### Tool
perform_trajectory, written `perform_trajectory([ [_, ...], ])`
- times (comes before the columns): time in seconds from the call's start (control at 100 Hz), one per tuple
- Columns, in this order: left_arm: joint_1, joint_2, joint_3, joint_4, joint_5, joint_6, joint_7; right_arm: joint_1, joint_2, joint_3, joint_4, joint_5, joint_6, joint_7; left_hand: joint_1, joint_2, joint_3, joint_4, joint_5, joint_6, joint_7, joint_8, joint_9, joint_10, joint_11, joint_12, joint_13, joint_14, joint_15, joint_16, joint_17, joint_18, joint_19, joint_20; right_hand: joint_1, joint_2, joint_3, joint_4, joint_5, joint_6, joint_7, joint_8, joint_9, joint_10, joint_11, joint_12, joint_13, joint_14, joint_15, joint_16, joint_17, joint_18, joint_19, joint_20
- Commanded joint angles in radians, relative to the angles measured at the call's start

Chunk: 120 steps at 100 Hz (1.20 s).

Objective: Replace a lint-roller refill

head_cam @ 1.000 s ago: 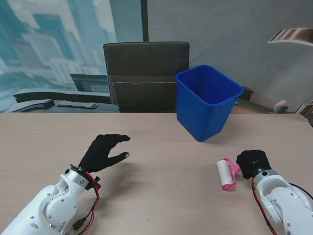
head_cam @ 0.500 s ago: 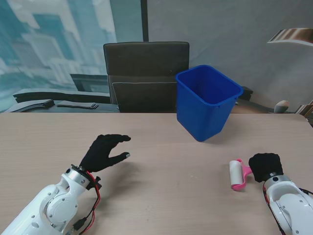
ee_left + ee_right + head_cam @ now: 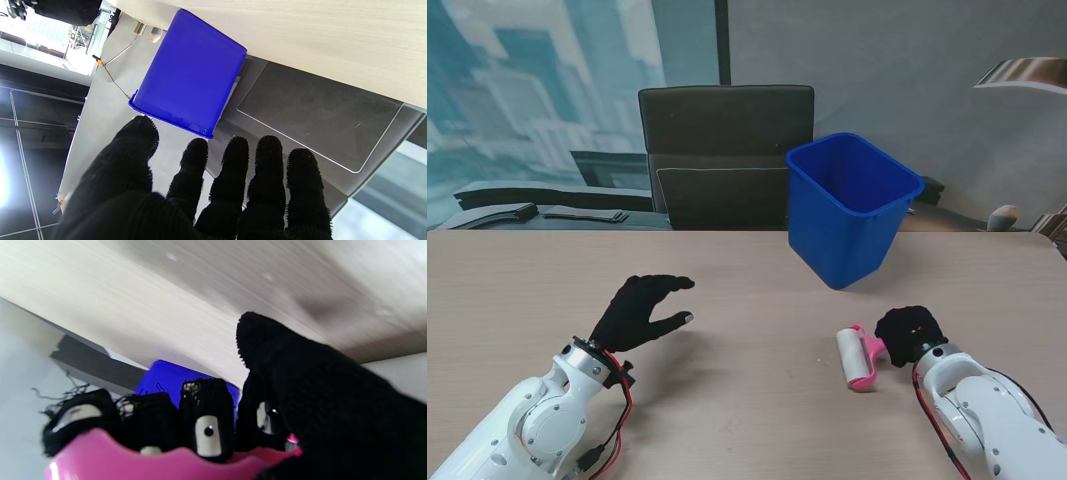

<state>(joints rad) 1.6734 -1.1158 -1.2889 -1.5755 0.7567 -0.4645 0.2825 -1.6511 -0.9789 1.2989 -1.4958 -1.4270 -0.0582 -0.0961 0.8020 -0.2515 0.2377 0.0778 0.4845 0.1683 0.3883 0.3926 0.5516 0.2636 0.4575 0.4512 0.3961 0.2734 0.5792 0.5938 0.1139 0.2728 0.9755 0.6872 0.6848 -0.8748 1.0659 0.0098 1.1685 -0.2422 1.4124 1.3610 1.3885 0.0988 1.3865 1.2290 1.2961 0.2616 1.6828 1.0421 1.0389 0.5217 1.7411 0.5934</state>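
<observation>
My right hand (image 3: 910, 333) is wrapped tight around the pink handle of the lint roller (image 3: 855, 358), and in the last half second I have swung it leftward, inward from the right edge of the surface (image 3: 747, 420) toward the middle, the white refill pointing at my other arm. It sits low, nearer to me than the blue bin (image 3: 847, 205). My left hand (image 3: 639, 310) has not moved, hovering with fingers (image 3: 237, 156) spread and holding nothing. I judge the roller is being rolled back and forth on the table, well away from it.
</observation>
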Motion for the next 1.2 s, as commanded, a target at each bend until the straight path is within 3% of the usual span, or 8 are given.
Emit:
perform_trajectory([
  [0.0, 0.004, -0.002, -0.002, -0.003, -0.004, 0.002, -0.015, 0.009, -0.016, -0.030, -0.002, 0.012, -0.018, 0.020, 0.014, 0.040, 0.007, 0.022, 0.012, -0.011, -0.006, 0.012, -0.015, -0.022, 0.002, -0.017, -0.019, -0.019, -0.013, -0.008, -0.008, -0.008, -0.014, 0.018, 0.000, 0.002, 0.024, -0.026, 0.015, -0.006, -0.016, 0.020, 0.005, 0.026, 0.010, 0.014, 0.027, -0.501, 0.092, -0.021, 0.017, -0.350, 0.092, 0.025],
  [0.27, 0.008, -0.003, -0.004, -0.005, -0.004, -0.005, -0.013, 0.073, -0.025, -0.144, 0.021, 0.113, -0.035, 0.014, 0.014, 0.040, 0.007, 0.022, 0.012, -0.011, -0.006, 0.012, -0.015, -0.023, 0.002, -0.017, -0.018, -0.019, -0.013, -0.008, -0.007, -0.008, -0.014, 0.018, -0.002, 0.014, 0.014, -0.023, 0.002, -0.013, -0.018, 0.026, -0.004, 0.019, 0.011, 0.016, 0.028, -0.509, 0.089, -0.027, 0.011, -0.361, 0.089, 0.025],
  [0.49, 0.010, -0.003, -0.005, -0.006, -0.002, -0.007, -0.011, 0.083, -0.026, -0.151, 0.031, 0.122, -0.039, 0.010, 0.015, 0.039, 0.008, 0.022, 0.013, -0.011, -0.005, 0.012, -0.015, -0.023, 0.002, -0.017, -0.018, -0.019, -0.013, -0.008, -0.007, -0.008, -0.014, 0.018, -0.004, 0.018, 0.010, -0.022, 0.001, -0.016, -0.018, 0.028, -0.005, 0.018, 0.011, 0.016, 0.028, -0.511, 0.088, -0.030, 0.008, -0.365, 0.088, 0.025],
  [0.85, 0.012, -0.002, -0.006, -0.008, 0.000, -0.007, -0.015, -0.011, -0.013, 0.005, 0.040, 0.002, 0.007, -0.013, 0.014, 0.041, 0.007, 0.021, 0.014, -0.012, -0.008, 0.011, -0.014, -0.022, 0.001, -0.018, -0.017, -0.019, -0.014, -0.009, -0.008, -0.007, -0.015, 0.018, -0.007, 0.025, 0.004, -0.023, -0.005, -0.023, -0.016, 0.030, -0.011, 0.011, 0.012, 0.016, 0.028, -0.515, 0.086, -0.035, 0.004, -0.371, 0.085, 0.026],
  [1.19, 0.009, -0.001, -0.003, -0.006, 0.000, -0.006, -0.020, -0.120, -0.004, 0.162, 0.084, -0.137, 0.153, -0.092, 0.016, 0.040, 0.005, 0.021, 0.015, -0.011, -0.009, 0.011, -0.013, -0.021, 0.000, -0.018, -0.017, -0.018, -0.014, -0.009, -0.008, -0.007, -0.015, 0.017, -0.005, 0.025, 0.004, -0.024, -0.005, -0.022, -0.015, 0.029, -0.011, 0.011, 0.012, 0.014, 0.028, -0.513, 0.086, -0.039, 0.003, -0.372, 0.084, 0.027],
])
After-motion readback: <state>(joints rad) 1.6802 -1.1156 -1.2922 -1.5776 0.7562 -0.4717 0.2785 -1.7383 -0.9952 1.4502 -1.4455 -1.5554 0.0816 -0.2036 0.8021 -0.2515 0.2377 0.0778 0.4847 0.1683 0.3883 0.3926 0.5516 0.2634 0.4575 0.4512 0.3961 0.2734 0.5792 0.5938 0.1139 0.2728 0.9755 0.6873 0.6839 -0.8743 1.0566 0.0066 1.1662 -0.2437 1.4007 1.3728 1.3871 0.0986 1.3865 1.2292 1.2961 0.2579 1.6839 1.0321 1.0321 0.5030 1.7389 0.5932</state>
